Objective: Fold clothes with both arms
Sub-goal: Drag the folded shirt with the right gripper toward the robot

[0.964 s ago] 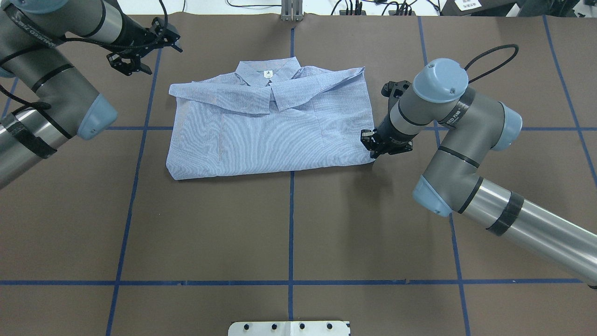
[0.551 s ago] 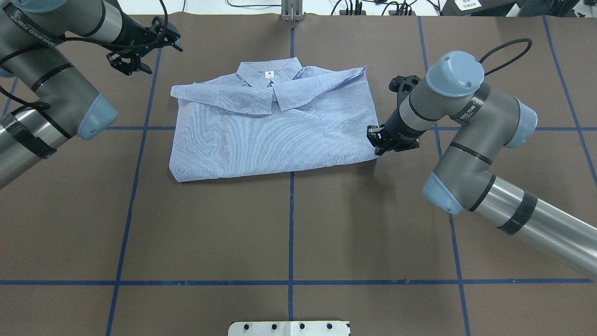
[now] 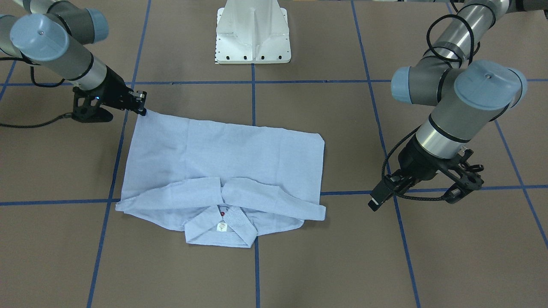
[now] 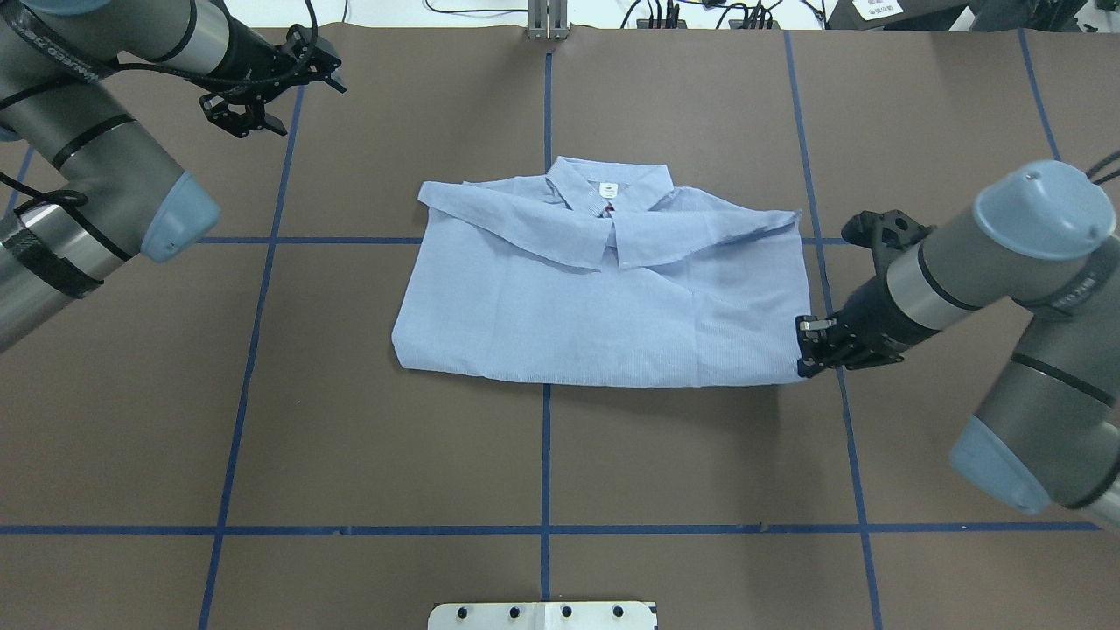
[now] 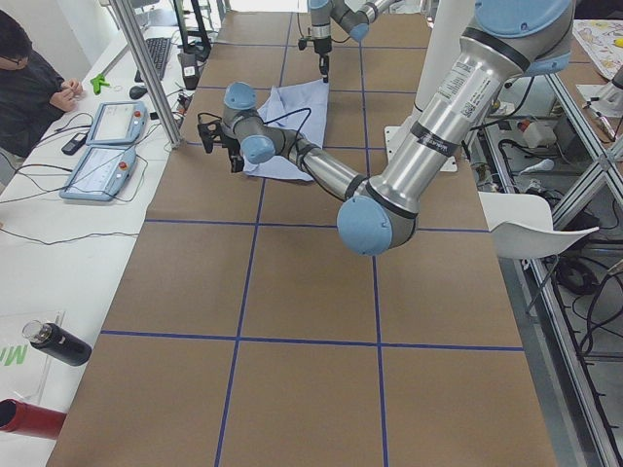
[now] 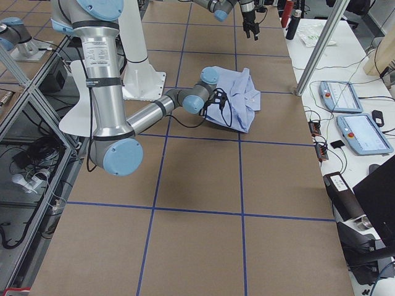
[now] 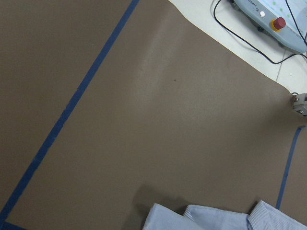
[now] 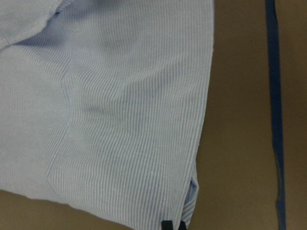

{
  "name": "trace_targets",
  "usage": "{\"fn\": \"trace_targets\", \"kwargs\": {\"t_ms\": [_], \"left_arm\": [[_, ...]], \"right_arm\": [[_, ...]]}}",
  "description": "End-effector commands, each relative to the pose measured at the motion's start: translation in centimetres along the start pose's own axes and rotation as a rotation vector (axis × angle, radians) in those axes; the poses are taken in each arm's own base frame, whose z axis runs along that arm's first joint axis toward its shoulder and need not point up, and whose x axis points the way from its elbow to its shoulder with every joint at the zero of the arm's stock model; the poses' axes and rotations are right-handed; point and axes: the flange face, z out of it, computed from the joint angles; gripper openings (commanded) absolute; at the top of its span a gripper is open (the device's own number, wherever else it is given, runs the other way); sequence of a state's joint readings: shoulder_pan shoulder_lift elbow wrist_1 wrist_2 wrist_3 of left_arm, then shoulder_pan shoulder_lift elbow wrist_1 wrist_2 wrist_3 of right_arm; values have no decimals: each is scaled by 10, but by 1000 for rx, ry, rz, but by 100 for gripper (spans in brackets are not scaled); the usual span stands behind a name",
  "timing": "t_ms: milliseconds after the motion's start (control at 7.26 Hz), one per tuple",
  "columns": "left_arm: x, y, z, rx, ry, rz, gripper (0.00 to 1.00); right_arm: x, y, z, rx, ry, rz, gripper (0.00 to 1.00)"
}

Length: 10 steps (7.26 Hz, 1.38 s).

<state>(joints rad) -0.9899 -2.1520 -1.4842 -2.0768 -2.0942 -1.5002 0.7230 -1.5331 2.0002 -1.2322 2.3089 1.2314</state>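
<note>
Shirt (image 4: 595, 297) corner sits clamped in right gripper (image 4: 801, 352) — left gripper (image 3: 374, 202) hovers well apart, wide open.

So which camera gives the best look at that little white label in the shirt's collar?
The exterior front-facing view: the neck label lies nearest that camera, unobstructed inside the collar. Overhead shows it too, smaller. In both side views the shirt is too small to tell; the wrist cameras catch only part of the shirt.

folded shirt (image 4: 595, 297) lies on the counter (image 4: 542, 455), right of centre, collar toward the far edge. right pincer (image 4: 803, 350) sits at the shirt's near right corner, touching it. left pincer (image 4: 249, 118) is well apart, over the counter's far left.
</note>
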Motion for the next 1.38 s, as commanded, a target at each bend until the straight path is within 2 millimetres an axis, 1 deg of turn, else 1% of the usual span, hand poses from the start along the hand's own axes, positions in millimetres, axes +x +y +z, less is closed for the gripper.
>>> {"fn": "trace_targets", "kwargs": {"t_ms": [0,138,275,413,551,689,826,964,1102,1240], "left_arm": [[1,12,-7,-10,16,15,99],[3,18,-5,-16,18,21,99],[-6,22,-3,-20,13,22,99],[-9,24,-4,-21,13,23,99],[-14,30,3,-31,6,28,99],[-16,39,9,-44,2,37,99],[-9,63,15,-75,10,62,99],[-1,98,20,-115,26,97,100],[1,146,15,-173,48,92,100],[7,191,20,-227,49,18,99]], "right_arm": [[30,77,-25,-275,-48,94,0],[20,107,-16,-411,-39,140,0],[7,134,5,-486,5,182,0],[-13,163,20,-556,49,229,0],[-24,179,30,-592,82,279,0],[-31,177,31,-585,75,279,18],[-34,162,22,-552,48,291,99],[-39,134,7,-491,2,310,100],[-47,97,-11,-419,-54,329,100],[-59,61,-28,-349,-104,334,100]]}}
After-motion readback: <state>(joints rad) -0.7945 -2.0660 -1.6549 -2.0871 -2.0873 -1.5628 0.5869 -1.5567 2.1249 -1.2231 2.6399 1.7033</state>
